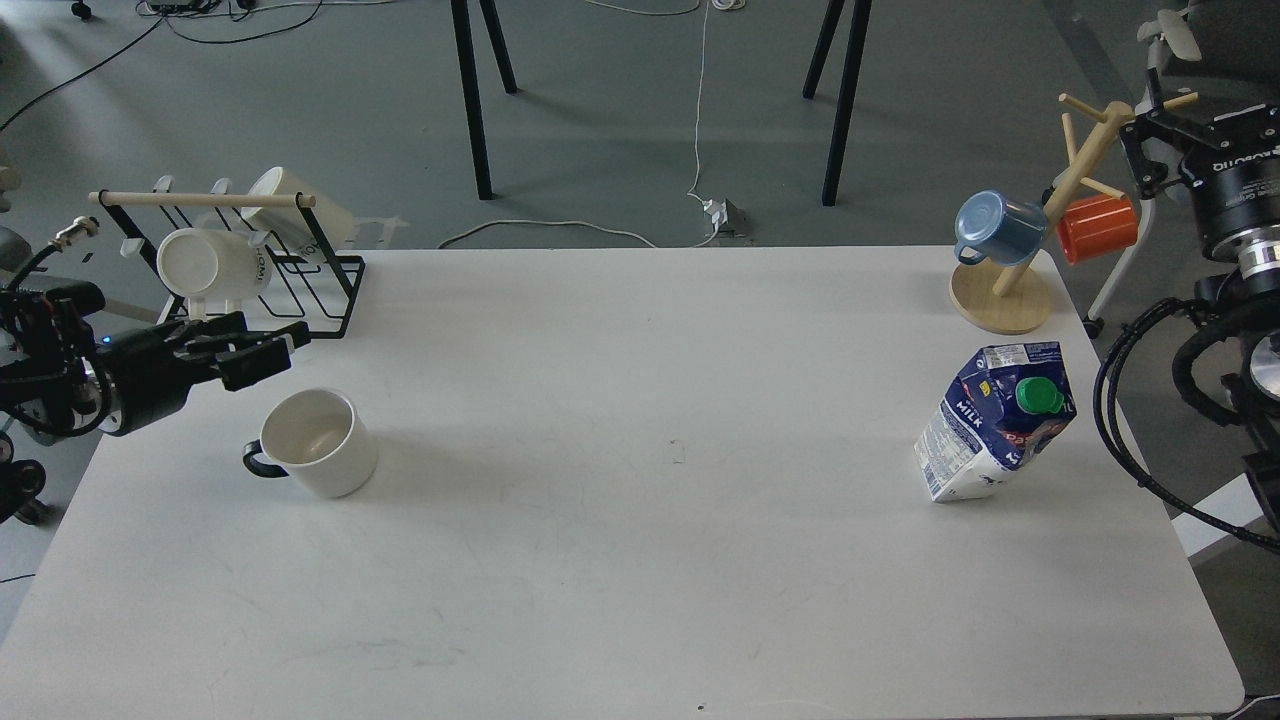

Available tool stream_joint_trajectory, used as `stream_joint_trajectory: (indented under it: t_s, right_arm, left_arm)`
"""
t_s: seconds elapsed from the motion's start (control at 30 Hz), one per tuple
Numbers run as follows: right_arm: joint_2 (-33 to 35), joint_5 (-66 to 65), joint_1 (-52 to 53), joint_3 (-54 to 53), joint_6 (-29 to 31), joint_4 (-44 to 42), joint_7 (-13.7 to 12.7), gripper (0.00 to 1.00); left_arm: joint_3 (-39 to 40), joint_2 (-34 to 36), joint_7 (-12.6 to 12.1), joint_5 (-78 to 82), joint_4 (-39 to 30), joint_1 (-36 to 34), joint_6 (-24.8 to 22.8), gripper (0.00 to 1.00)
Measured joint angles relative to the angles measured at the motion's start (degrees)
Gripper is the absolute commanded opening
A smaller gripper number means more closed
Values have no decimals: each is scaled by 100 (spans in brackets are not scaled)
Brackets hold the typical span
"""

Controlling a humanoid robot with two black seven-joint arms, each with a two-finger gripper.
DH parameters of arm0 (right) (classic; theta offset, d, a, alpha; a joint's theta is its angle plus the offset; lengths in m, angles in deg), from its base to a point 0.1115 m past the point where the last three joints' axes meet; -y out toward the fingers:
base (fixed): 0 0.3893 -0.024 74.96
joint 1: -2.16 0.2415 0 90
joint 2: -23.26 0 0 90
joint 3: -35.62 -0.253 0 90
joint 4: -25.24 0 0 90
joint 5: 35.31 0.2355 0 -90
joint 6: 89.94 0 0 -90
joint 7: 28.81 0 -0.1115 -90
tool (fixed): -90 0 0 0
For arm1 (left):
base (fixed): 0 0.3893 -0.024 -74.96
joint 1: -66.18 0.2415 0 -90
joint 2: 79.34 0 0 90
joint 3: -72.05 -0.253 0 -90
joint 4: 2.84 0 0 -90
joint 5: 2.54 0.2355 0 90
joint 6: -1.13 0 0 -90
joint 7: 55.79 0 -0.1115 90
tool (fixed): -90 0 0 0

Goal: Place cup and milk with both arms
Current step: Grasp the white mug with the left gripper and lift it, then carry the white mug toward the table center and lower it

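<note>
Though its gap cannot be told, left pincer [285,352] just above-left of the cup [318,442].

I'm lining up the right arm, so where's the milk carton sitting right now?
In the head view, the milk carton stands on the right side of the white table, just in front of the wooden cup tree, far from the cup.

The milk [992,425] carton bears the word "MILK" in white capitals on its dark blue side panel, running slantwise below the green cap [1039,396]; the finer print on its white side and top is too small to read. The right arm's wrist housing [1245,175] carries white lettering, seen upside down and cut by the frame edge. Dark lettering on the white rack mugs [215,265] cannot be read.
</note>
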Motion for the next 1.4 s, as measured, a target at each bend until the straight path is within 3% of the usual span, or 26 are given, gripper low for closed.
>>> stream_joint_trajectory:
  t_s: [0.13, 0.23, 0.47, 1.0, 1.1, 1.27, 1.4]
  right_arm:
    - [12, 3, -21, -6, 0, 0, 0, 99]
    - [12, 4, -24, -8, 0, 0, 0, 99]
    - [12, 3, -24, -11, 0, -13, 0, 99]
    - [11, -5, -62, -10, 0, -29, 8, 99]
    - [10, -6, -65, -6, 0, -27, 9, 99]
    - [13, -5, -67, -17, 0, -27, 8, 99]
    - [47, -2, -67, -19, 0, -27, 8, 99]
  left_arm:
    - [-355, -284, 2, 804, 542, 1, 449, 68]
    - [-559, -592, 3, 1265, 1126, 1, 788, 55]
    - [-630, -973, -1, 1437, 1786, -1, 1011, 5]
    - [-634, -1033, -4, 1440, 1549, -306, 938, 0]
    - [-689, -1051, -4, 1448, 1000, -667, 498, 1]
    - [-700, -1060, -3, 1456, -272, -1508, -850, 1]
    - [-697, -1521, -3, 1513, -815, -2030, -1590, 1]
